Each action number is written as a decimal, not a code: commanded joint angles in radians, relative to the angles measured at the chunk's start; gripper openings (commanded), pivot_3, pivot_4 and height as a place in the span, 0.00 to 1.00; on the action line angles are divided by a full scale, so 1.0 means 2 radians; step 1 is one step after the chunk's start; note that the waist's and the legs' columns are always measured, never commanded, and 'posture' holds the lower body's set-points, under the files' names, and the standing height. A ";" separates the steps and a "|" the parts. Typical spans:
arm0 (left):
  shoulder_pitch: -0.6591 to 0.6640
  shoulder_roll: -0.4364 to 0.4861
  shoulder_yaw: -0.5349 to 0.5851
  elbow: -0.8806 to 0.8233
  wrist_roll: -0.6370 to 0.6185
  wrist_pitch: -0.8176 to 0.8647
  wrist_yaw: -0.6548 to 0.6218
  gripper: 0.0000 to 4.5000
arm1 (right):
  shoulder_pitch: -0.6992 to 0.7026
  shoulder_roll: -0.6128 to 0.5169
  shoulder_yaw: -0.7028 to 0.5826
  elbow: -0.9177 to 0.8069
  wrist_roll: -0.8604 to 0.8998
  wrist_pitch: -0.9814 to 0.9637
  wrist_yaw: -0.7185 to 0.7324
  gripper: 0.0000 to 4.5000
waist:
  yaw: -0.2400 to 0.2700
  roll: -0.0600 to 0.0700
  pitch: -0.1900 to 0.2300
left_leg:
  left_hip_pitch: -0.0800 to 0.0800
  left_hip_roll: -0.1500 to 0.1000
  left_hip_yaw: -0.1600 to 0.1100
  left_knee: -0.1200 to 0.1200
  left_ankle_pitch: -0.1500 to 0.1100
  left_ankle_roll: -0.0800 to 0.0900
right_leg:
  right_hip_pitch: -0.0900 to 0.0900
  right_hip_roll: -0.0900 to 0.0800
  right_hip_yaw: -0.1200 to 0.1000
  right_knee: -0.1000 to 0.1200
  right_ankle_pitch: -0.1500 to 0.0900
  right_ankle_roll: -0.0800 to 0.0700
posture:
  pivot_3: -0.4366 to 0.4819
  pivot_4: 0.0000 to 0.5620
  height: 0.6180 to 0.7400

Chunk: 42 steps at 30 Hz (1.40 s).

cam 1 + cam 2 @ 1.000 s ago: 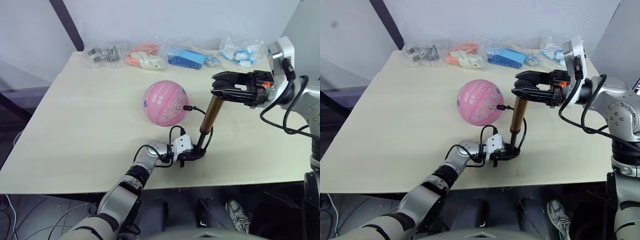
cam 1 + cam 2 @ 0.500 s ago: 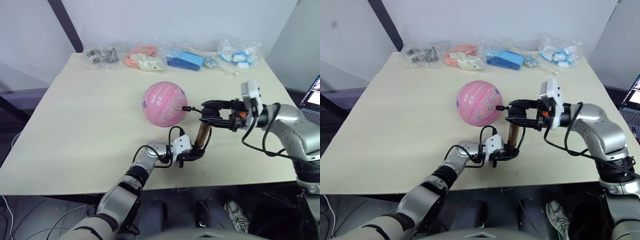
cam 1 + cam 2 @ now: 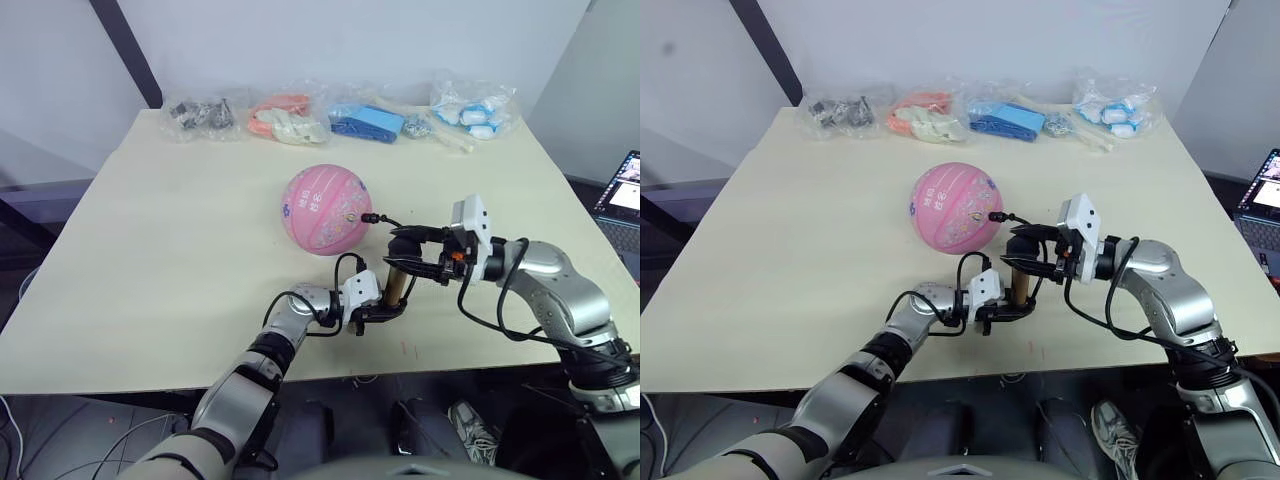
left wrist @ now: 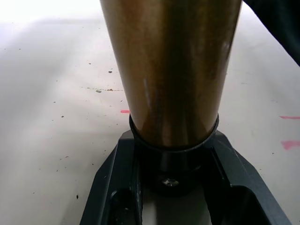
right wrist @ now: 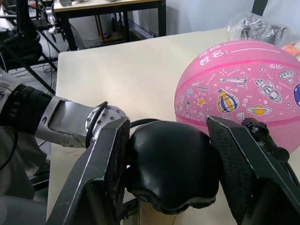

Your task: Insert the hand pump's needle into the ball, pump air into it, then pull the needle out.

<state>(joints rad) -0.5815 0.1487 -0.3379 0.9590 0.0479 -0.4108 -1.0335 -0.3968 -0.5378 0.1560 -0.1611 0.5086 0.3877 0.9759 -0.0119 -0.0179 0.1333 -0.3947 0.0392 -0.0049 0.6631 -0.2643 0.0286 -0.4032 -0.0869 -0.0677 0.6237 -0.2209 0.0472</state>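
Observation:
The pink ball (image 3: 324, 209) with cartoon prints rests mid-table. A black fitting (image 3: 373, 216) sits against its valve, and the needle's pin is hidden inside. The thin black hose (image 3: 347, 262) loops down to the hand pump (image 3: 394, 288), which stands upright just in front of the ball. My left gripper (image 3: 378, 311) is shut on the pump's black base, whose gold barrel (image 4: 168, 70) rises between the fingers (image 4: 105, 190). My right gripper (image 3: 405, 258) is shut on the black handle (image 5: 171, 164) at the top, low over the barrel, with the ball (image 5: 243, 89) close behind.
Several plastic bags of small items line the far edge: dark parts (image 3: 204, 112), orange and white pieces (image 3: 289, 115), blue pieces (image 3: 369, 118), white and blue pieces (image 3: 470, 106). A laptop (image 3: 620, 190) sits off the table's right side. The near table edge (image 3: 300, 372) lies just below the pump.
My right gripper has come down with the pump handle, from high above the barrel to close over it. The left gripper, pump base and ball have stayed put.

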 commanded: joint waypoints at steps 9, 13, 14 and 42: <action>0.025 0.018 0.004 0.014 0.016 0.013 -0.006 0.86 | 0.019 -0.013 0.015 0.015 -0.033 0.012 -0.005 0.46 | 0.000 0.001 0.001 | 0.000 -0.001 0.000 -0.002 0.000 0.000 | -0.001 0.000 0.000 0.000 0.000 0.000 | 0.48 0.27 1.00; 0.025 0.020 0.010 0.006 0.011 0.016 -0.006 0.98 | 0.020 -0.011 0.015 0.014 -0.032 0.015 -0.007 0.46 | 0.000 0.001 0.001 | 0.000 -0.001 0.000 -0.002 0.000 0.000 | -0.001 0.000 0.000 0.000 0.000 0.000 | 0.48 0.27 1.00; 0.025 0.021 0.012 0.000 0.007 0.015 -0.009 0.98 | 0.019 -0.011 0.015 0.014 -0.032 0.015 -0.008 0.46 | 0.000 0.001 0.001 | 0.000 -0.001 0.000 -0.002 0.000 0.000 | -0.001 0.000 0.000 0.000 0.000 0.000 | 0.48 0.27 1.00; 0.184 0.268 0.175 -0.461 -0.249 0.189 -0.174 0.98 | 0.015 -0.024 -0.016 0.007 -0.018 0.006 0.008 0.46 | 0.013 0.004 0.010 | -0.002 -0.001 0.002 -0.004 0.000 0.000 | -0.004 0.000 0.001 0.000 -0.001 -0.002 | 0.48 0.27 1.00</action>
<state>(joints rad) -0.2280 0.6230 -0.0797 0.0934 -0.3575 -0.0527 -1.3365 -0.3895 -0.5505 0.1378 -0.2058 0.5094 0.3871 0.9824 0.0144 -0.0101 0.1530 -0.3990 0.0370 -0.0013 0.6542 -0.2638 0.0284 -0.4110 -0.0865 -0.0657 0.6232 -0.2235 0.0423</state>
